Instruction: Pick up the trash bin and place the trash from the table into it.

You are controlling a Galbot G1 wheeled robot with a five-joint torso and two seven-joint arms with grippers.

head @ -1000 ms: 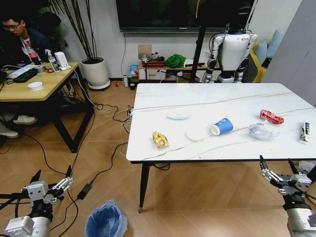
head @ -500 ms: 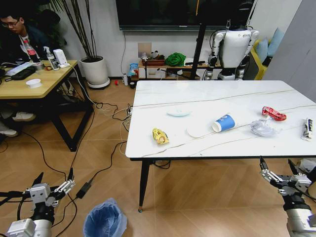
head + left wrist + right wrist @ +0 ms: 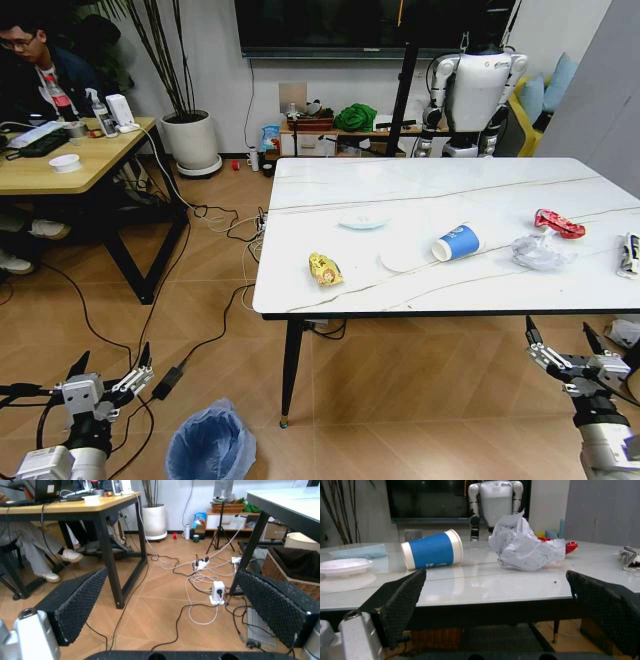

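The trash bin (image 3: 210, 446), lined with a frilly light-blue bag, stands on the floor near the table's front left leg. My left gripper (image 3: 112, 356) hangs open to the left of the bin, low over the floor, and holds nothing. On the marble table (image 3: 330, 300) lies the trash: a yellow packet (image 3: 324, 269), white lids (image 3: 400, 261), a blue-and-white cup (image 3: 456, 243), crumpled clear film (image 3: 538, 253), a red wrapper (image 3: 557, 224) and a sachet (image 3: 631, 254). My right gripper (image 3: 557, 332) is open below the table's front edge. Its wrist view shows the cup (image 3: 432, 549) and the film (image 3: 527, 543).
A wooden desk (image 3: 60, 178) with black legs stands at the left, a person seated behind it. Cables and a power strip (image 3: 218, 591) trail over the floor between desk and table. A humanoid robot (image 3: 474, 95) stands beyond the table. A wicker basket (image 3: 295, 570) sits under the table.
The whole head view has shifted slightly, so the camera has moved. Both grippers stay open and low, and the trash lies where it was.
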